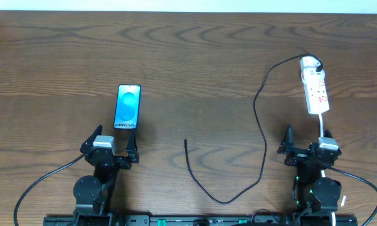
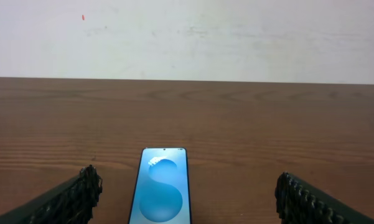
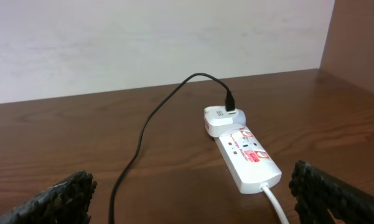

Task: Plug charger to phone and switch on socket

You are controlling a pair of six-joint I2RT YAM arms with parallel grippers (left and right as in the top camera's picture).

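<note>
Dark brown wooden table [image 1: 188, 56] | small blue-screened smartphone [image 1: 127, 107] lies flat just ahead of left hand [image 1: 113, 146], wide open, empty | thin black charger cable [image 1: 261, 125] runs from white red-marked power strip [image 1: 315, 93], tip loose mid-table | right hand [image 1: 308, 142] wide open, empty

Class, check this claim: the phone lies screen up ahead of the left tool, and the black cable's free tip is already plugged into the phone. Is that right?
Not quite. The overhead view shows the charger with its free tip lying on the bare table, apart from the phone. The phone does lie screen up ahead of the left tool.
</note>
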